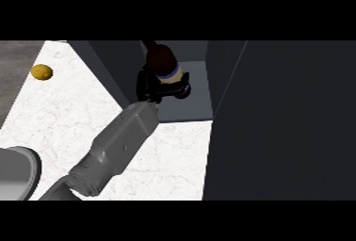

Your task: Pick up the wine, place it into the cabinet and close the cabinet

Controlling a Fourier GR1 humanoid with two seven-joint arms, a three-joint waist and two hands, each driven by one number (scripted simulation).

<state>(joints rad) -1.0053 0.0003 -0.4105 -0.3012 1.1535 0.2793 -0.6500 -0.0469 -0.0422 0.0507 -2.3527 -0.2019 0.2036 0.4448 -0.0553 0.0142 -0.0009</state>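
Observation:
The wine bottle (160,57) is dark with a pale label and a blue band, and it stands tilted inside the open cabinet (191,106), over its grey floor. My left hand (154,88) is shut round the bottle's lower part and hides its base. The grey forearm runs up to it from the lower left across the counter. I cannot tell whether the bottle rests on the cabinet floor or hangs just above it. My right hand does not show.
The cabinet's dark open door (278,117) fills the right side. A yellow round fruit (42,72) lies on the white marble counter (62,122) at the far left. A grey rounded object (14,172) sits at the lower left edge.

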